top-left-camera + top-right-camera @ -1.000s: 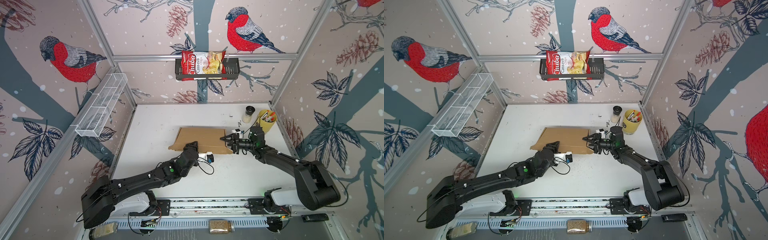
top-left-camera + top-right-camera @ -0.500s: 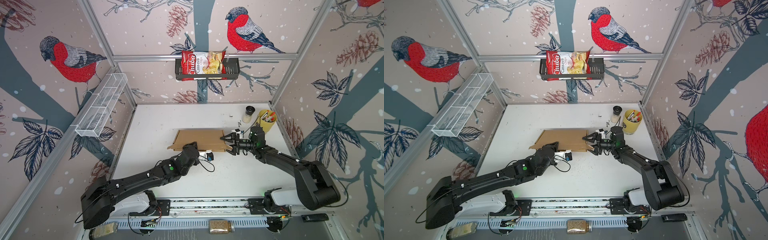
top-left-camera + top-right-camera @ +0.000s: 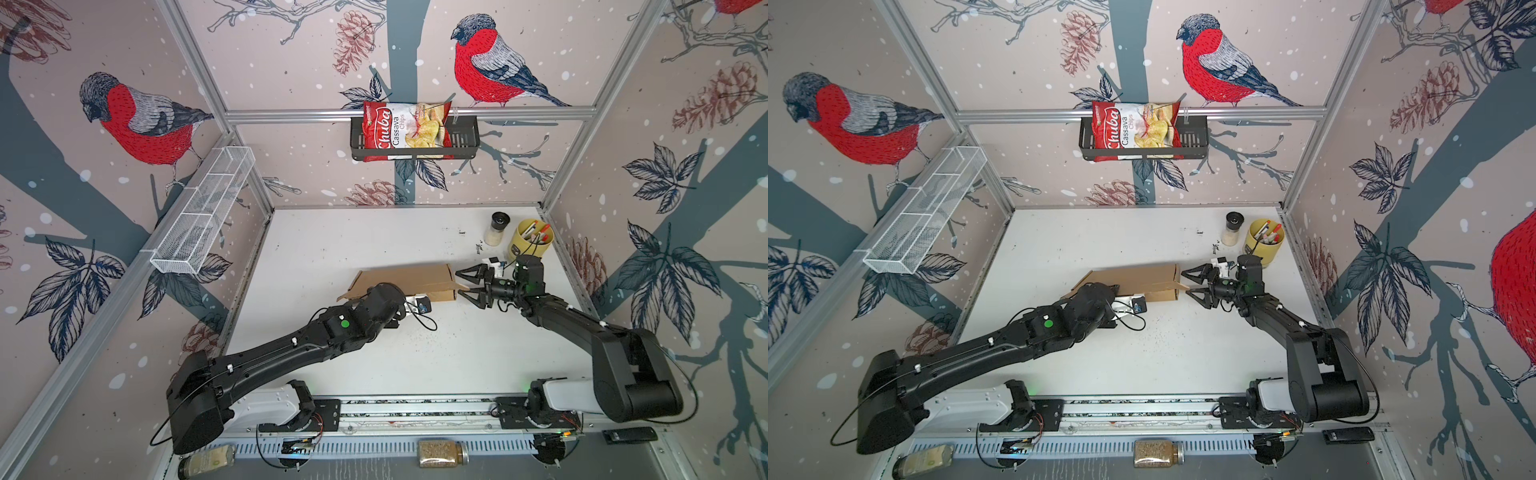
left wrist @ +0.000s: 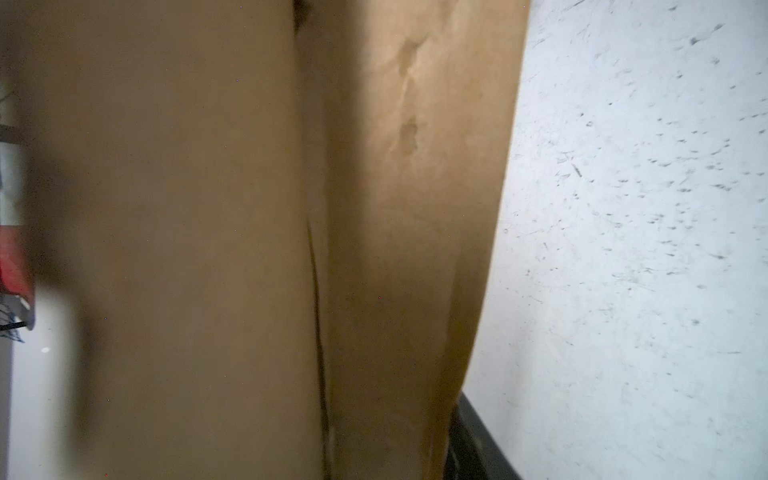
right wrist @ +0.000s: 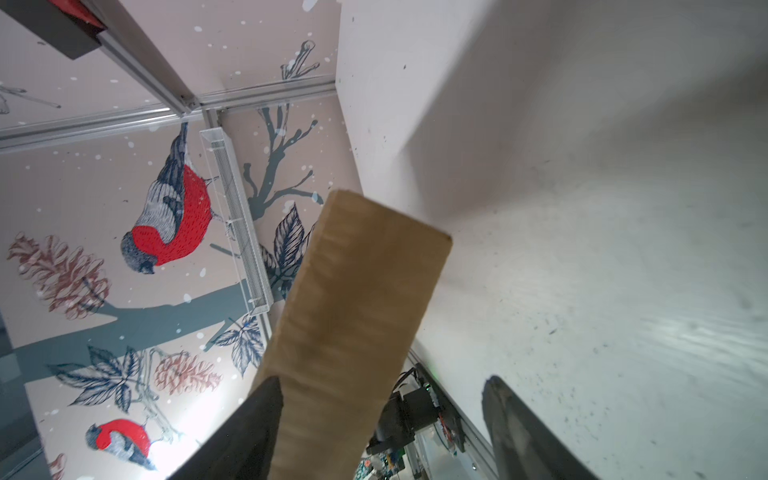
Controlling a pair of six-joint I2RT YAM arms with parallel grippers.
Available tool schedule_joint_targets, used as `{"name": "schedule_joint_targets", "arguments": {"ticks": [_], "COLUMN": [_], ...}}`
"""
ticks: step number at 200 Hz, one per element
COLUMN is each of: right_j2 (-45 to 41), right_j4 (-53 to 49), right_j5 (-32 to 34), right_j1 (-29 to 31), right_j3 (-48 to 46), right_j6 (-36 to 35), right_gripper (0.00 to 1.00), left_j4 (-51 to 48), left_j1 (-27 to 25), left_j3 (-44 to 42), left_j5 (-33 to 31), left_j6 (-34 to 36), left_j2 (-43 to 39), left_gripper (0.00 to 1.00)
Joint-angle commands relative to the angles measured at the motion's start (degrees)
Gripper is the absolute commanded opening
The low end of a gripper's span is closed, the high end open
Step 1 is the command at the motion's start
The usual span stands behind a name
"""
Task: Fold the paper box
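Note:
The paper box (image 3: 409,279) is a plain brown cardboard shape lying mid-table in both top views. My left gripper (image 3: 384,294) is at the box's front edge, its fingertips hidden under the wrist. In the left wrist view cardboard (image 4: 208,249) fills most of the frame and one dark finger (image 4: 473,449) lies against it, and the gripper is part open. My right gripper (image 3: 459,283) is at the box's right end, open. Its jaws straddle a cardboard flap (image 5: 357,311), which lies close to one finger (image 5: 257,419) and apart from the other.
At the back right stand a yellow cup of pens (image 3: 534,245) and a small black-lidded jar (image 3: 496,228). A chips bag (image 3: 405,131) sits in a black basket on the back wall. A wire shelf (image 3: 203,216) hangs on the left wall.
My right gripper has opened wide and drawn back a little to the right. My left gripper has narrowed on the box's front edge. The box's top now looks shallower from above.

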Motion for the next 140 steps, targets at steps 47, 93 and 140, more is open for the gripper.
{"name": "schedule_joint_targets", "arguments": {"ticks": [47, 93, 140], "right_j2": [0.43, -0.24, 0.69], "right_j4": [-8.3, -10.81, -8.71], "right_j5": [7.46, 12.07, 12.57], "right_j1": [-1.64, -1.63, -0.63], "right_j3": [1.1, 1.28, 1.57], "right_j6": [-12.47, -17.66, -17.25], "right_gripper": [0.77, 0.77, 0.76], "left_j4": [-14.89, -23.04, -24.88], "left_j1": [3.21, 3.81, 5.63], "left_j3": [9.49, 14.61, 16.19], "left_j5": [13.51, 19.01, 23.51], "left_j6": [-5.02, -4.96, -2.0], "left_j2": [4.44, 8.25, 12.21], "left_gripper": [0.45, 0.48, 0.49]}}
